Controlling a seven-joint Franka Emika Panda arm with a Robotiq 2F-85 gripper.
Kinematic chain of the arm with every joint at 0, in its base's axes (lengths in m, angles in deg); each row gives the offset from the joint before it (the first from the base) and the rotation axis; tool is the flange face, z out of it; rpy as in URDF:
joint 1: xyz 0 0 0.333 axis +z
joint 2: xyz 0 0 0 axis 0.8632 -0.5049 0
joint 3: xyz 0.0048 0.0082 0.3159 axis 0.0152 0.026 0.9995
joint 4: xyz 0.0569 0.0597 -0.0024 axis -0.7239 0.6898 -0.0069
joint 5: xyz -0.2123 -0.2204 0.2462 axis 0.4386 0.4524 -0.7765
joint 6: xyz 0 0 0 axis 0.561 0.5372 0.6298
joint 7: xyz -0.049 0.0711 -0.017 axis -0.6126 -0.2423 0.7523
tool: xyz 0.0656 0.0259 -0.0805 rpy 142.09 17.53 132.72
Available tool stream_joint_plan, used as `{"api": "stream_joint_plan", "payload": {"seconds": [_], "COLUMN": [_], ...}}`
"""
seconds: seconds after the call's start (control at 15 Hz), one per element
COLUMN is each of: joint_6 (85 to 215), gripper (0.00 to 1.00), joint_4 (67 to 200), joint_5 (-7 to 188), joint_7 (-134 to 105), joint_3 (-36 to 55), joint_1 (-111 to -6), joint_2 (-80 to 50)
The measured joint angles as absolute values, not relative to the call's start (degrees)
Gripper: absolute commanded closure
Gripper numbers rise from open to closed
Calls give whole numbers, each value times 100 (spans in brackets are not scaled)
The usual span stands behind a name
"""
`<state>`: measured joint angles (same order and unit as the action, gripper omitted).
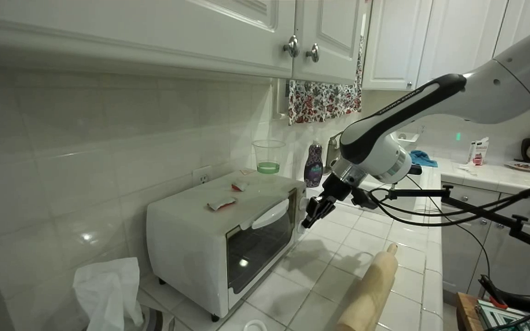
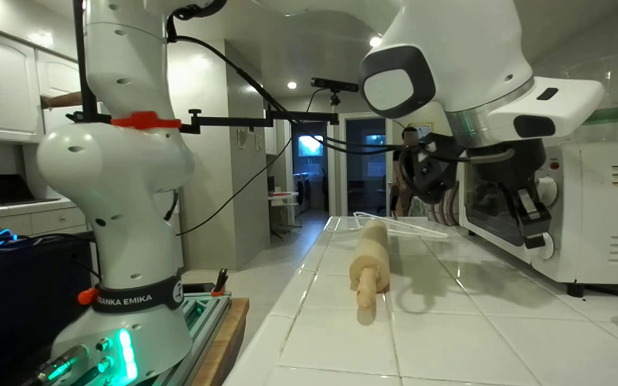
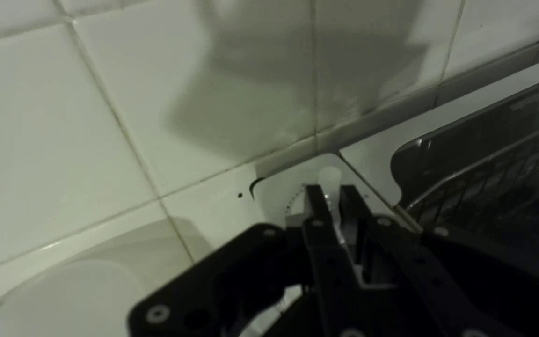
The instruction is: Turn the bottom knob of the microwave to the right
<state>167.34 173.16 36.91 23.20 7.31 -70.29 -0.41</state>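
Wrist view, lower ctr.: black gripper (image 3: 331, 189), jaws astride ridged white bottom knob (image 3: 329, 176); clamped or not, can't tell. Upper L: glazed sq. tiles (image 3: 54, 112).

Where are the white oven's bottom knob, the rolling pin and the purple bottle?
Bottom knob (image 2: 548, 248): in an exterior view, on its uncovered part.
Rolling pin (image 2: 371, 247): in an exterior view, on its barrel.
Purple bottle (image 1: 313, 166): in an exterior view, on its body.
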Motion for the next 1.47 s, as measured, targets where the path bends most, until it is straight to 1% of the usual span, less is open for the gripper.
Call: {"api": "stream_joint_plan", "payload": {"seconds": [0.47,1.07,1.13,1.2,1.27,1.33,1.47], "joint_6": [16248,15775,15748,15738,15749,15776,15953], "gripper": [97,97,62,60,55,46,33], "joint_4": [17360,17366,17368,17368,17374,17385,17409], "joint_5": [2220,1667,1618,1610,1610,1618,1813], "joint_7": [3269,3708,3756,3772,3772,3773,3712], "joint_3": [626,421,406,399,394,387,384], "joint_1": [-7202,-7244,-7243,-7243,-7243,-7243,-7216], "joint_2": [-70,-125,-130,-132,-135,-143,-146]}}
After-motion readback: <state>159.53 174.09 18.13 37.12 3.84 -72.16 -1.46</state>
